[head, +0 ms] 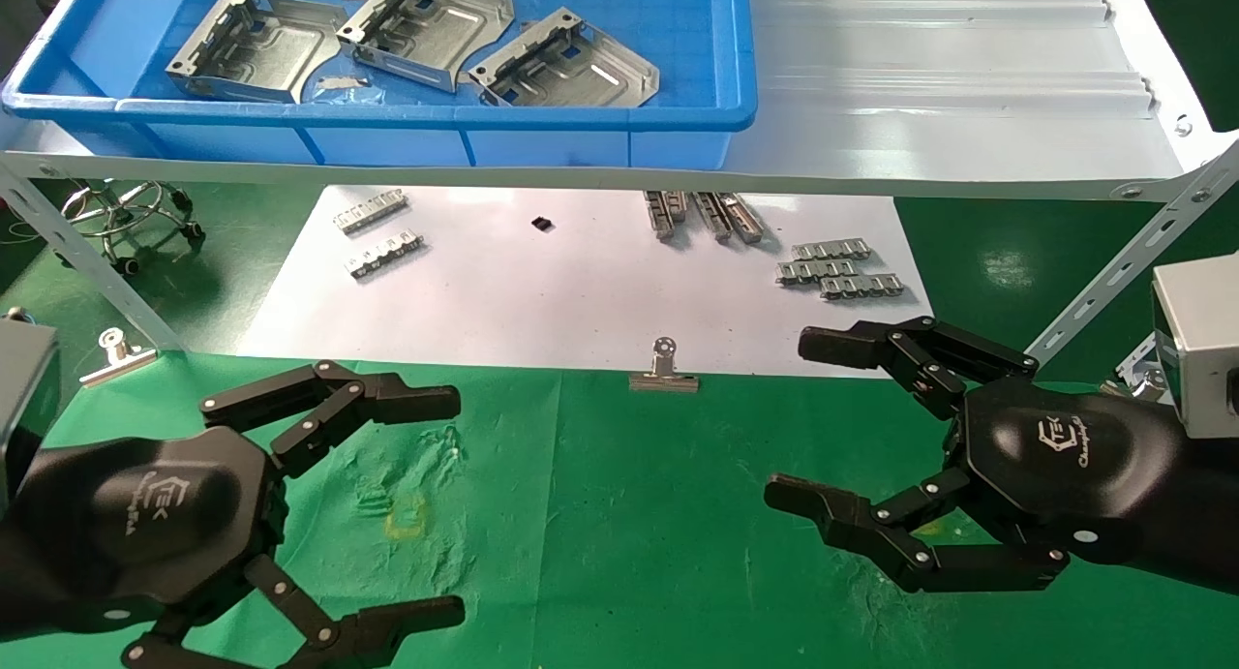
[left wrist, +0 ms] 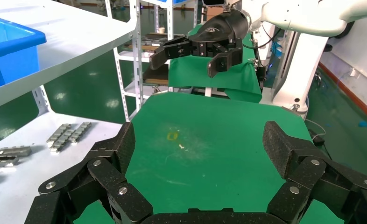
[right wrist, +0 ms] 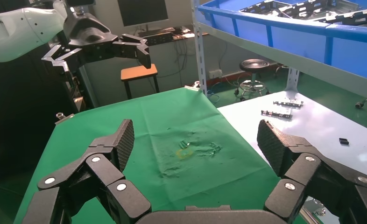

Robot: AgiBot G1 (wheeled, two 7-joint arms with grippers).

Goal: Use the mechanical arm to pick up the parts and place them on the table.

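Three silvery parts lie in a blue bin on the white shelf, far from both hands. They also show in the right wrist view. My left gripper, a black multi-finger hand, hovers open and empty over the left of the green table. My right gripper hovers open and empty over the table's right side. In each wrist view the fingers stand wide apart with only green cloth between them.
A white paper sheet beyond the cloth carries small toothed clip strips. Binder clips sit at the cloth's far edge. The white shelf overhangs the paper, with slanted braces at both sides.
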